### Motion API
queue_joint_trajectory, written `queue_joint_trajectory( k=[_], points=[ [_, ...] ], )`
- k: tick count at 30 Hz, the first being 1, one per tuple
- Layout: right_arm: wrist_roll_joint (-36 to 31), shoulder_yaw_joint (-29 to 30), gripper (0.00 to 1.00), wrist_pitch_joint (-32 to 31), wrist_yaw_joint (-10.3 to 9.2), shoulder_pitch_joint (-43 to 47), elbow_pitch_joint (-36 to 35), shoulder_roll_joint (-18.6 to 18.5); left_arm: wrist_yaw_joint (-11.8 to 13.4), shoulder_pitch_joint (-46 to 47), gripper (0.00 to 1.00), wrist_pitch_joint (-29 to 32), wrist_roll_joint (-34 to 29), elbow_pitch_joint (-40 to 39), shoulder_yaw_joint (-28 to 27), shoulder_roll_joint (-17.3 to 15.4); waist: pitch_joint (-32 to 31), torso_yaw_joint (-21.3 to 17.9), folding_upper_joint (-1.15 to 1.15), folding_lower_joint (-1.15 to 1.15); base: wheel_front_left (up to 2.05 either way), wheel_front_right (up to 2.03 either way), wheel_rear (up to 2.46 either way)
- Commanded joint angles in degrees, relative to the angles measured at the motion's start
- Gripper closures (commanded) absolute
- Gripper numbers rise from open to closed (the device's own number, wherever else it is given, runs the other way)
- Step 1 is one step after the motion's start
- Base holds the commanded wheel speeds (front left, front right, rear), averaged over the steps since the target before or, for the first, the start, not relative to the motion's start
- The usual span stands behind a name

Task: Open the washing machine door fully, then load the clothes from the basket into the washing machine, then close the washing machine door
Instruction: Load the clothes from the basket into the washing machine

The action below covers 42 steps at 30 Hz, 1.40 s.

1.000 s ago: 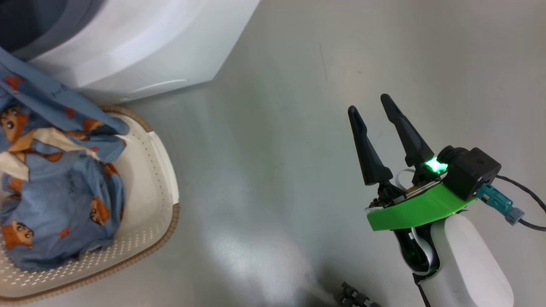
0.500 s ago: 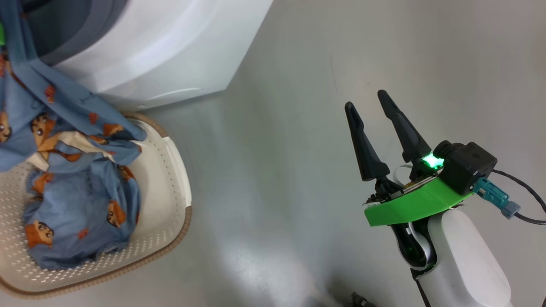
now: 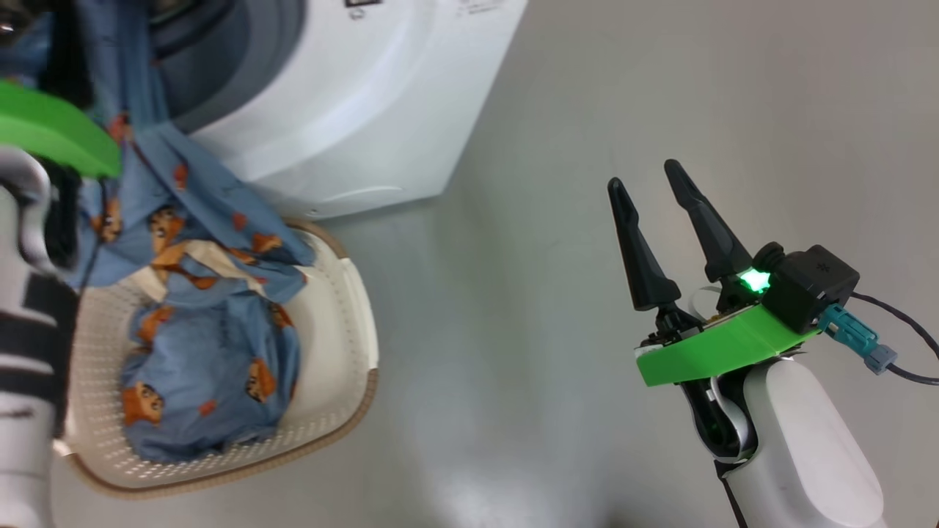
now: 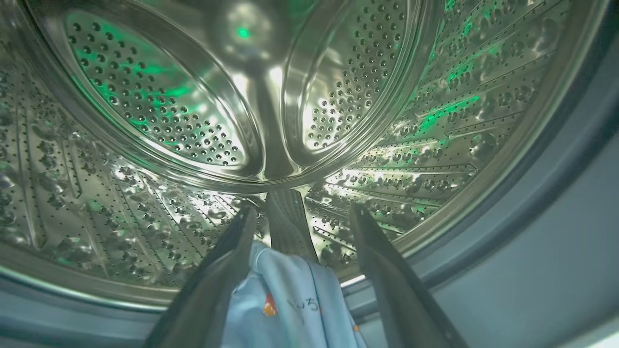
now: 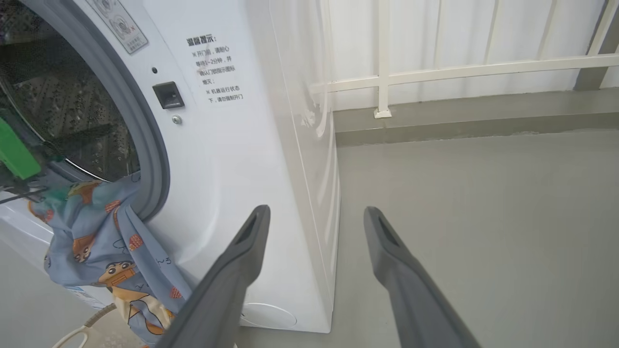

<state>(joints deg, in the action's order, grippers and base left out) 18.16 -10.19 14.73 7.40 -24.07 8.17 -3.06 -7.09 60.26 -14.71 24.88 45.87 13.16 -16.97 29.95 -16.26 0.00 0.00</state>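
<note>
Spotting 温馨提示 notice (image 5: 209, 41) on big white washing machine (image 5: 242, 169) | blue cartoon-print clothes (image 5: 96, 232) drape its grey gasket (image 5: 155, 159) | left gripper (image 4: 303, 212), right gripper (image 3: 644, 178) spread

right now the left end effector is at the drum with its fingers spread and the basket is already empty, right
Not empty: the head view shows blue clothes lying in the basket. The left end effector is at the drum, fingers spread.
</note>
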Motion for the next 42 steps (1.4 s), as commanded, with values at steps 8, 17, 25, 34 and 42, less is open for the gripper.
queue_joint_trajectory(
  k=[8, 17, 25, 34, 42],
  points=[
    [-1.0, 0.4, 0.0, 0.3, 0.09, 1.4, -0.6, 0.2, -0.3, -11.7, 0.0, -0.3, -0.2, -10.1, -3.8, -1.7, -4.7, 4.9, 0.0, 0.0, 0.0, 0.0, 0.0],
    [-1.1, 1.1, 0.0, 0.3, 0.09, 2.1, -0.9, -0.2, -0.4, -27.3, 0.0, -0.3, -0.6, -23.3, -8.5, -1.8, -6.2, 6.4, 0.0, 0.0, 0.0, 0.0, 0.0],
    [-1.0, 1.4, 0.0, 0.3, 0.09, 2.8, -1.2, -0.6, -0.4, -39.9, 0.0, -0.3, -1.0, -30.3, -12.3, -0.6, -6.5, 6.9, 0.0, 0.0, 0.0, 0.0, 0.0],
    [-1.0, 1.2, 0.0, 0.3, 0.09, 4.2, -0.9, -1.3, -0.4, -47.6, 0.0, -0.3, -1.9, -35.6, -15.6, 3.1, -6.7, 7.3, 0.0, 0.0, 0.0, 0.0, 0.0],
    [-0.9, 0.8, 0.0, 0.3, 0.09, 4.2, -0.6, -1.5, -0.4, -48.5, 0.0, -0.3, -2.3, -35.5, -15.6, 3.5, -7.1, 7.0, 0.0, 0.0, 0.0, 0.0, 0.0]
  ],
)
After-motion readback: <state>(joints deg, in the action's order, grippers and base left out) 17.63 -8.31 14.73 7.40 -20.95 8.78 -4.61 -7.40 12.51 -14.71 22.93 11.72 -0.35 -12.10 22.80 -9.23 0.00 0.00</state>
